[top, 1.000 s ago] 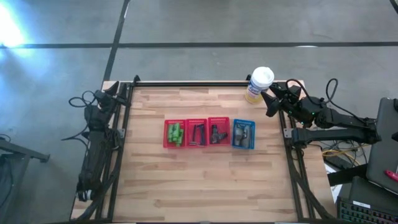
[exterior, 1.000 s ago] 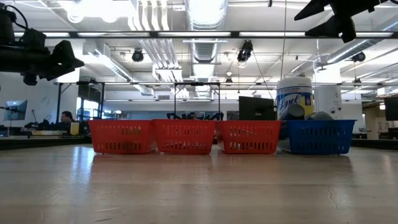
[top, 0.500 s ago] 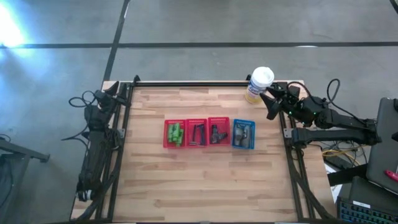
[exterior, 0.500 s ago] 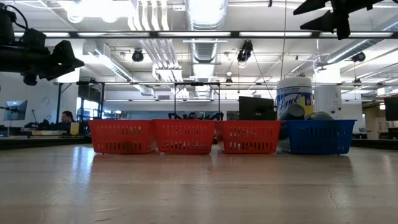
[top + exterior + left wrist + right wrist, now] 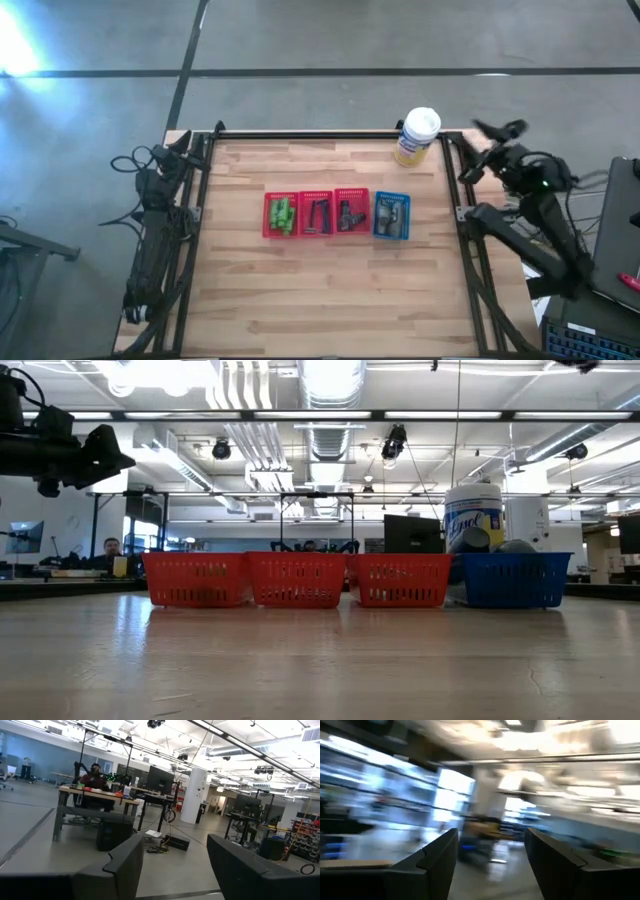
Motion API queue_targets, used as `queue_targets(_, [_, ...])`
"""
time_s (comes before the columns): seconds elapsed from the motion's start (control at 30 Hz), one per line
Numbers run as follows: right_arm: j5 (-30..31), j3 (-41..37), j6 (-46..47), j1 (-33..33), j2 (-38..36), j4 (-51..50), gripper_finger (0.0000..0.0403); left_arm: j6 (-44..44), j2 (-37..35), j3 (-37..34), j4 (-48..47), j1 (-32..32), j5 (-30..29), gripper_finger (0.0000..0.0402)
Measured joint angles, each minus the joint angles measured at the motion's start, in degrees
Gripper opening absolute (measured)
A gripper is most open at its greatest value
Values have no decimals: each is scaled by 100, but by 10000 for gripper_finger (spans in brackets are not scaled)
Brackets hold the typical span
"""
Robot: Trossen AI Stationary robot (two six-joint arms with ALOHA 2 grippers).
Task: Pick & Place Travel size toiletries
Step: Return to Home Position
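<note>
Since all the small toiletries I can see, the green tubes (image 5: 283,214) and the dark bits (image 5: 333,215), lie in the baskets (image 5: 316,192) in the middle of the table (image 5: 330,300), no more picking looks needed. The row runs from 9 o'clock to 3 o'clock. The right gripper (image 5: 497,131) is past the table's edge at 2 o'clock, jaws half open, holding nothing. The baskets lie toward 8 o'clock from it. The left gripper (image 5: 185,148) waits at 10 o'clock, jaws apart and empty too.
</note>
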Motion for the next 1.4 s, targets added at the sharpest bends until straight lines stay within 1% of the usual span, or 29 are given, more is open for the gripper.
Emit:
queue_targets(0.13, [1171,-8,-245,-729,-684,-195,219,0,0,-1,-2,0,0,222])
queue_targets(0.23, [1720,-81,-343,-1256,-1122,-198,224,0,0,-1,0,0,0,222])
queue_targets(0.33, [1746,-125,-398,-1881,-1165,-176,233,0,1,-1,0,0,1,222])
queue_targets(0.43, [1725,-214,-315,-2374,-1024,-162,244,0,20,-1,-2,1,-3,222])
queue_targets(0.53, [1747,-525,79,-2787,-1029,-189,255,0,29,-1,-9,2,-5,222])
queue_targets(0.63, [1731,-1017,563,-3120,-1170,-102,265,0,31,-1,-11,2,-5,222])
queue_targets(0.73, [1729,-1530,848,-3240,-1159,114,274,0,39,-1,-14,2,-6,222])
queue_targets(0.83, [1737,-1995,749,-3236,-1168,506,284,0,44,-1,-20,0,-4,222])
queue_targets(0.93, [1741,-2379,645,-3239,-1168,585,294,0,46,-1,-30,0,-11,222])
queue_targets(1.03, [1957,-2684,808,-3239,-1168,592,304,0,46,-1,-39,2,-13,222])
queue_targets(1.17, [2218,-3019,1138,-3239,-1170,607,317,0,46,-1,-42,2,-13,222])
queue_targets(1.3, [2216,-3271,1240,-3239,-1170,620,330,0,46,-1,-43,2,-13,222])
queue_targets(1.4, [2212,-3295,1186,-3239,-1170,474,340,0,46,-1,-43,1,-13,222])
